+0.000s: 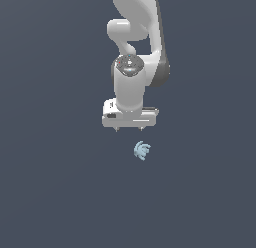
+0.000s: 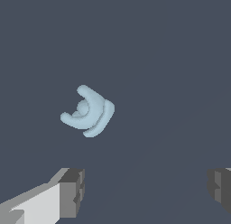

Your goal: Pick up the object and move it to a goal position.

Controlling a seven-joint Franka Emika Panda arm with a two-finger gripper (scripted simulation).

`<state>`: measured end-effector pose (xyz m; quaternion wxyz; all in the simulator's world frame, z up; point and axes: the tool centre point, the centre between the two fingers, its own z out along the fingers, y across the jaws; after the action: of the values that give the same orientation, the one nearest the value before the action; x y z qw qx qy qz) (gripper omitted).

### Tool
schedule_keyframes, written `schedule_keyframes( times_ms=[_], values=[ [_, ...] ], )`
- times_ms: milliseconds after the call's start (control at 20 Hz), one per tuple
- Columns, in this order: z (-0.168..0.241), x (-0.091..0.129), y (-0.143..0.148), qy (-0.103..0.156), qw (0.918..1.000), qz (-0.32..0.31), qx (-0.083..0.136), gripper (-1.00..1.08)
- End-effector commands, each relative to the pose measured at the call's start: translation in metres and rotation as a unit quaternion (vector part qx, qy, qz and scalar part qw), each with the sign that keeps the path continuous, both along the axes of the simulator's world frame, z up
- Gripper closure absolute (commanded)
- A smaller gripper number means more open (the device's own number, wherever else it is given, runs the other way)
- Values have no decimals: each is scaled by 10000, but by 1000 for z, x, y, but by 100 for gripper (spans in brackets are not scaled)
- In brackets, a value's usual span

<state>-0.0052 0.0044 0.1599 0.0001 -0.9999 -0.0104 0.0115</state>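
Note:
The object (image 1: 142, 150) is a small pale blue rounded piece with curved layered ridges, lying on the dark grey-blue surface. It shows larger in the wrist view (image 2: 88, 111). My gripper (image 1: 129, 129) hangs from the white arm, just above the object in the exterior view and slightly toward that view's left. Only its short fingertips (image 1: 117, 128) show there. In the wrist view my gripper (image 2: 146, 191) is open and empty, with its fingers (image 2: 72, 191) set wide apart. The object lies apart from the fingers, not between them.
The white arm (image 1: 131, 82) rises up through the exterior view's middle. The dark grey-blue surface (image 1: 55, 192) fills the rest of both views, with nothing else on it in sight.

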Motion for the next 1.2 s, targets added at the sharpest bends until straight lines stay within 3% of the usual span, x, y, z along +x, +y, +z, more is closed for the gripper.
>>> schedule_keyframes(
  times_ms=[0, 550, 1150],
  values=[
    [0, 0, 0, 0, 10000, 0, 0, -92],
    [-11, -7, 26, 97, 9990, 445, 17, -92],
    [-19, 0, 30, 66, 10000, -55, 14, -92]
  ],
)
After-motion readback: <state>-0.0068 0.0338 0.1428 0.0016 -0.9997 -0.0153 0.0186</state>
